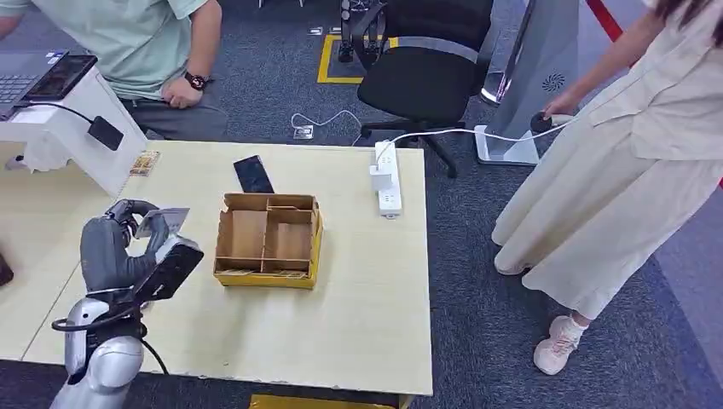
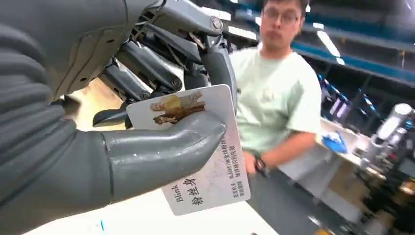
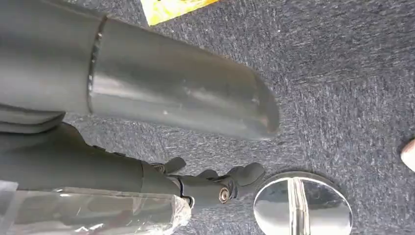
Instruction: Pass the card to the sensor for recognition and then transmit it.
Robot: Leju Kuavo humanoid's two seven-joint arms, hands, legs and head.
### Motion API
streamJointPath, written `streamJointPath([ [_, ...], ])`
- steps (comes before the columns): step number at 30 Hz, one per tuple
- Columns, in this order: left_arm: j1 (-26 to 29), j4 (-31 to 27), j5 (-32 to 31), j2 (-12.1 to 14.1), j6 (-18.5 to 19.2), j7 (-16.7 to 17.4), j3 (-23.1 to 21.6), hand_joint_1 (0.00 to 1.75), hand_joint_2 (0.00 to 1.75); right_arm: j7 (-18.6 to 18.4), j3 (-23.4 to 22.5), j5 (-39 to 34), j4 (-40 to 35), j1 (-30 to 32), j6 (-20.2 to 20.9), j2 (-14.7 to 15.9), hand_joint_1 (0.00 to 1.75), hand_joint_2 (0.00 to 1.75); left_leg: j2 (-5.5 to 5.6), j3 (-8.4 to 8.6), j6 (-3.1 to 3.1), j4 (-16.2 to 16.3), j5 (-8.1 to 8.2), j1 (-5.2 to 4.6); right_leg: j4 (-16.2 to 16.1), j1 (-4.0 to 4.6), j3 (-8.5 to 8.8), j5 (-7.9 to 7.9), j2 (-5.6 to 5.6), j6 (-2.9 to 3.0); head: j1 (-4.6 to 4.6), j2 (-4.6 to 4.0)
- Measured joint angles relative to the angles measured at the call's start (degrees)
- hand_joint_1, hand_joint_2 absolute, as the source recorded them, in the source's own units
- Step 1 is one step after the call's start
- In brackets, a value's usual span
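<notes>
My left hand [image 1: 126, 243] is raised over the table's left part and pinches a white card [image 1: 164, 221] between thumb and fingers. In the left wrist view the card [image 2: 210, 169] shows a small picture and printed text, with the thumb [image 2: 156, 149] pressed across its face. A white stand [image 1: 64, 128] with a black sensor pad [image 1: 105, 133] on its side stands at the far left, beyond the card and apart from it. My right hand [image 3: 186, 105] hangs over the grey carpet with its fingers [image 3: 220, 188] apart from the thumb and nothing in it.
A cardboard divider box [image 1: 268, 239] sits mid-table, a flat black item [image 1: 253, 174] and a small card [image 1: 144, 163] beyond it, and a power strip [image 1: 386, 178] to the right. One person sits behind the table [image 1: 358, 324]. Another stands at the right. An office chair [image 1: 426, 68] stands behind.
</notes>
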State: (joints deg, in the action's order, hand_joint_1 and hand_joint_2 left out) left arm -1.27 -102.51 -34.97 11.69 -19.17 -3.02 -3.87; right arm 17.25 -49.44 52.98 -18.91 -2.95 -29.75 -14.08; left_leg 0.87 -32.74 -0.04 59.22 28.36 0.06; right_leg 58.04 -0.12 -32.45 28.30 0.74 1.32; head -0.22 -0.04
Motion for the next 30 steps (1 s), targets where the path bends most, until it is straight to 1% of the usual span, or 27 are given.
streamJointPath([
  [3,0.57,-0.90,5.18,-0.98,2.65,-0.87,0.74,1.75,1.75,0.28,0.00,0.00,-0.33,0.16,0.00,0.00,0.00,0.00,-0.01,0.01,0.00,0.00,0.00,0.00,0.00,0.00,0.00,0.00,0.01,0.00,0.00,0.00],
  [4,0.68,-1.03,8.15,-1.24,4.25,-0.79,1.07,1.75,1.75,0.33,0.00,-0.02,-0.48,0.26,-0.02,0.00,0.00,0.00,0.00,0.01,0.00,0.00,0.00,0.00,0.00,0.00,0.00,0.00,0.00,0.00,-0.02,0.00],
  [5,0.72,-1.05,10.61,-1.33,5.71,-0.37,1.18,1.75,1.75,0.35,-0.04,-0.04,-0.57,0.33,-0.02,0.02,0.00,0.00,0.02,0.01,0.00,0.00,0.00,0.00,0.00,0.00,0.00,0.00,-0.02,0.00,-0.02,0.00],
  [7,0.77,-1.03,16.53,-1.40,9.67,1.66,1.53,1.75,1.75,0.61,-0.28,-0.22,-0.68,0.39,-0.02,0.02,0.00,0.00,0.02,0.01,0.00,0.00,0.00,0.00,0.00,0.00,0.00,0.00,-0.02,0.00,-0.02,0.00],
  [8,0.76,-0.96,17.89,-1.35,10.55,2.16,1.73,1.75,1.75,0.66,-0.48,-0.22,-0.68,0.42,-0.04,0.02,0.00,0.00,0.00,0.01,0.00,0.00,0.00,0.00,0.00,0.00,0.00,0.00,-0.01,0.00,-0.02,0.00],
  [11,0.40,-0.68,20.02,-1.18,12.11,3.81,2.65,1.75,1.75,0.83,-0.81,-0.26,-0.68,0.64,-0.13,0.15,0.00,0.00,0.01,0.01,0.00,0.00,0.00,0.00,0.00,0.00,0.00,0.00,-0.02,0.00,-0.02,0.00],
  [18,-1.42,1.69,24.30,0.26,15.13,7.13,3.58,1.75,1.75,1.22,-1.14,-0.17,-0.61,0.64,-0.31,0.28,0.00,0.00,0.01,0.01,0.00,0.00,0.00,0.00,0.00,0.00,0.00,0.00,-0.01,0.00,-0.02,-0.02],
  [21,-2.00,2.97,28.69,0.66,16.32,7.50,4.04,1.75,1.75,1.62,-1.44,-0.19,-0.52,0.59,-0.55,0.33,0.00,0.00,0.01,0.01,0.00,0.00,0.00,0.00,0.00,0.00,0.00,0.00,-0.01,0.00,0.00,0.00],
  [26,-1.47,3.72,33.83,1.12,17.38,4.84,4.92,1.75,1.75,2.56,-1.99,-0.41,-0.09,0.56,-0.81,0.48,0.00,0.00,0.00,0.00,0.00,0.00,0.00,0.00,0.00,0.00,0.01,0.00,0.00,0.00,0.00,0.00],
  [30,-0.28,3.72,34.75,1.16,17.62,4.44,5.40,1.75,1.75,2.64,-2.25,-0.55,0.22,0.54,-0.83,0.63,0.00,0.00,0.03,-0.01,0.00,0.00,0.00,0.00,0.00,0.00,0.00,0.01,-0.04,0.00,0.00,-0.02],
])
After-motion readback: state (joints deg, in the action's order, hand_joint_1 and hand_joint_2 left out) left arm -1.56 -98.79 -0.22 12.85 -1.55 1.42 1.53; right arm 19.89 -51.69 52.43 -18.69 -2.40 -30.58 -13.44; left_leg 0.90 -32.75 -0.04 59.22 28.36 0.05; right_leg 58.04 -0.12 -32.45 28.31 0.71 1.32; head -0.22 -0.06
